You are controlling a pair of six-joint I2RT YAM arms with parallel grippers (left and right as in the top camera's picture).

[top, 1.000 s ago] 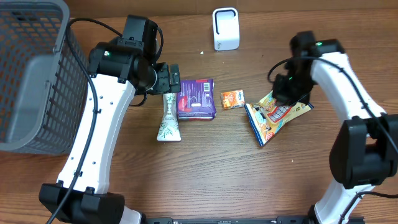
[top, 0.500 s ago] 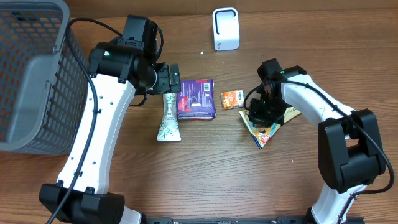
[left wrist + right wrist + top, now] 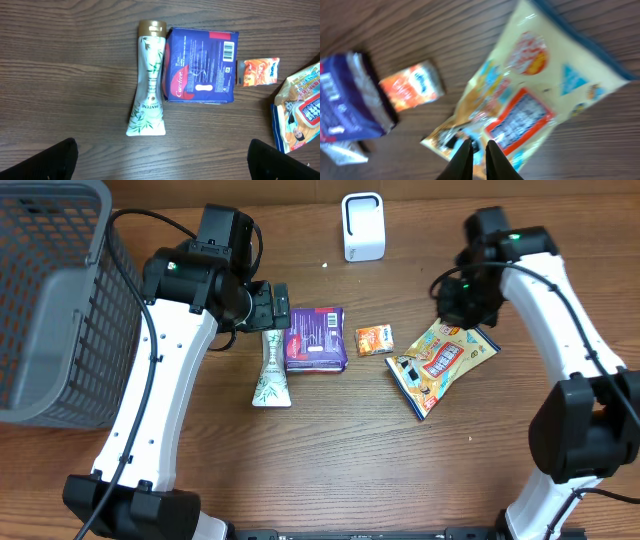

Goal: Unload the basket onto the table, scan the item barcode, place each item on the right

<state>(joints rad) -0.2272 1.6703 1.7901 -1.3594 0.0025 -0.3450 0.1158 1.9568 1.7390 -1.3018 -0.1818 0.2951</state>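
Two empty hands: left gripper (image 3: 162, 157) wide open, right gripper (image 3: 479, 145) nearly closed over the bag (image 3: 440, 365). Next, likely: open, grasp it, show its barcode to the scanner (image 3: 363, 226).

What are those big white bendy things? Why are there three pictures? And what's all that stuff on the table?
The bendy things are two robot arms, each ending in a claw. One picture looks down from above the brown wooden table. The other two come from little cameras on the arms' wrists.

On the table lie a white tube with a gold cap, a dark blue flat packet, a small orange sachet and a yellow snack bag. The small white box at the back is probably the barcode scanner. A grey mesh basket sits at the edge.

The left claw is wide open and the right claw is almost closed. Neither holds anything.
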